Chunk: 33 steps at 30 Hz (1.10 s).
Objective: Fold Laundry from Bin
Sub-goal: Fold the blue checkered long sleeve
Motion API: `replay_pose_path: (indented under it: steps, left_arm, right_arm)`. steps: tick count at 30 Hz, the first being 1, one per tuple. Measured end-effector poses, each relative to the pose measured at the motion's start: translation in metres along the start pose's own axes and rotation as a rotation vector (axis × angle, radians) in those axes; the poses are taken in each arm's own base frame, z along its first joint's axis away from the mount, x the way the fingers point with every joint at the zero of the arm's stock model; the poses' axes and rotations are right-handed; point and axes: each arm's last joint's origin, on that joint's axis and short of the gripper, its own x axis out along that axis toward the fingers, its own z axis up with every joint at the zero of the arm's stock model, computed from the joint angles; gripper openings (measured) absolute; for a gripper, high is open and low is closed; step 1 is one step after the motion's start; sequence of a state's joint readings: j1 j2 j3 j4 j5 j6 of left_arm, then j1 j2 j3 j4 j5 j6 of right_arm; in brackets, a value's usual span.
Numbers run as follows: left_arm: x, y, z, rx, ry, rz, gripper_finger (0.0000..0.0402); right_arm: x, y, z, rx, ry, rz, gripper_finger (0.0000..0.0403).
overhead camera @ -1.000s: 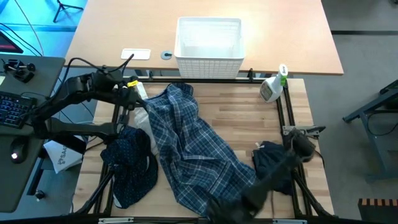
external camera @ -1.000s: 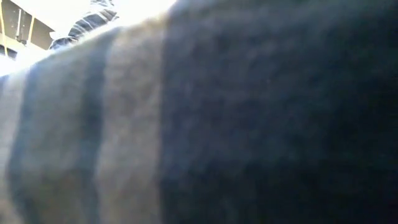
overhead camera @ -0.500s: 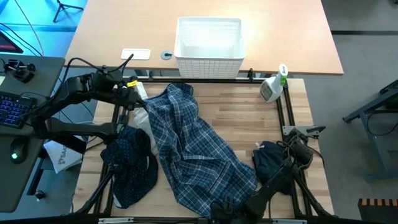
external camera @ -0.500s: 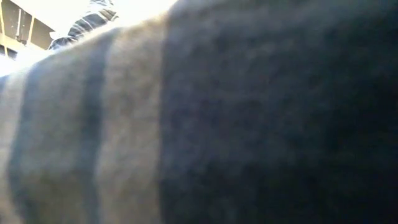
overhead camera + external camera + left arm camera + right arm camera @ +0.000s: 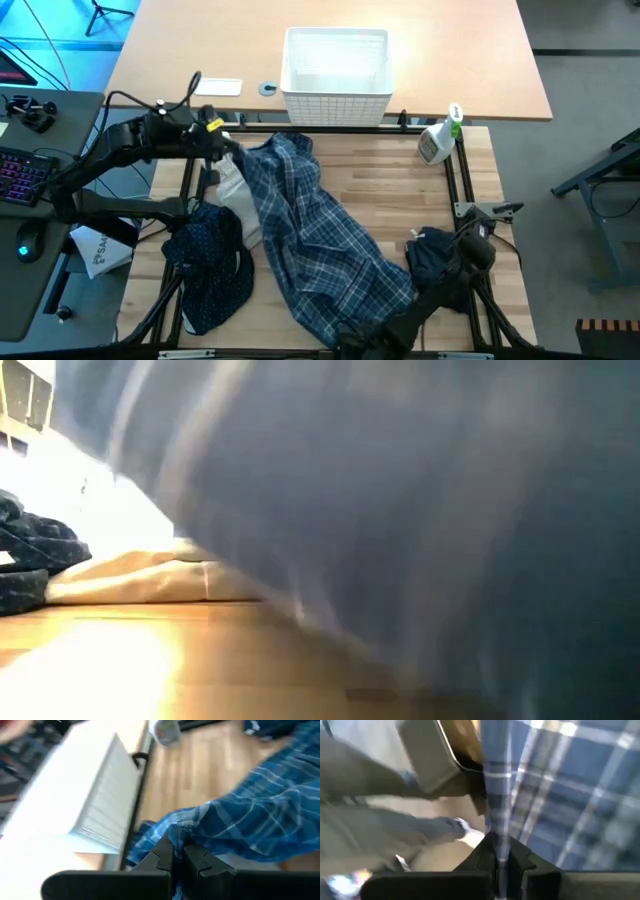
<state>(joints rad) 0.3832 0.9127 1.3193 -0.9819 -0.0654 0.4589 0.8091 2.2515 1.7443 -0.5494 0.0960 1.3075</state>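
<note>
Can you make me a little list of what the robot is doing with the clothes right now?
Left pincer: shut on the plaid shirt, at its far end
Right pincer: shut on the plaid shirt, at its near edge
Dotted navy shirt: lying in a heap by the plaid shirt
Dark navy piece: bunched up under the right arm
Bin: looks empty, behind the clothes

Two all-black arms

The left arm (image 5: 120,150) is matte black with a looping black cable and a yellow tag by the wrist; its hand (image 5: 177,855) has blocky dark fingers.
</note>
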Motion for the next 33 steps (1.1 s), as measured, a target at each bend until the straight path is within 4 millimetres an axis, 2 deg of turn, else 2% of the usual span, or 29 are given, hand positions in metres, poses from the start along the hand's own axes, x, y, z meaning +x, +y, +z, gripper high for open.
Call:
replay_pose_path:
  steps: [3, 8, 10, 12, 15, 17, 22, 24, 26, 29, 33]
  left_arm:
    - [0.010, 0.007, 0.003, -0.011, 0.013, 0.046, 0.0000]
    - [0.048, 0.027, -0.003, -0.084, 0.177, 0.111, 0.0000]
    - [0.067, 0.036, -0.007, -0.104, 0.247, 0.134, 0.0000]
    - [0.088, 0.046, -0.014, -0.107, 0.332, 0.145, 0.0000]
    - [0.116, 0.057, -0.027, -0.086, 0.440, 0.120, 0.0000]
    - [0.131, 0.063, -0.036, -0.069, 0.497, 0.089, 0.0000]
    - [0.154, 0.065, -0.047, -0.009, 0.580, 0.009, 0.0000]
    - [0.159, 0.063, -0.048, 0.008, 0.577, -0.022, 0.0000]
    - [0.164, 0.061, -0.046, 0.039, 0.564, -0.042, 0.0000]
    - [0.174, 0.059, -0.043, 0.064, 0.544, -0.045, 0.0000]
    - [0.191, 0.058, -0.045, 0.071, 0.539, -0.051, 0.0000]
  right_arm:
    - [-0.033, 0.016, -0.008, 0.061, -0.008, 0.088, 0.0004]
    - [-0.093, 0.033, -0.016, 0.127, -0.079, 0.213, 0.0002]
    - [-0.115, 0.031, -0.018, 0.174, -0.147, 0.190, 0.0002]
    - [-0.125, 0.020, -0.024, 0.222, -0.181, 0.079, 0.0001]
    - [-0.125, -0.001, -0.041, 0.283, -0.178, -0.124, 0.0001]
    - [-0.119, -0.011, -0.050, 0.331, -0.177, -0.171, 0.0001]
    - [-0.084, -0.016, -0.065, 0.382, -0.157, 0.018, 0.0000]
    - [-0.076, -0.016, -0.066, 0.390, -0.154, 0.083, 0.0000]
    - [-0.072, -0.022, -0.065, 0.390, -0.147, 0.062, 0.0000]
    - [-0.076, -0.034, -0.062, 0.412, -0.114, -0.055, 0.0000]
    - [-0.101, -0.050, -0.058, 0.451, -0.108, -0.213, 0.0000]
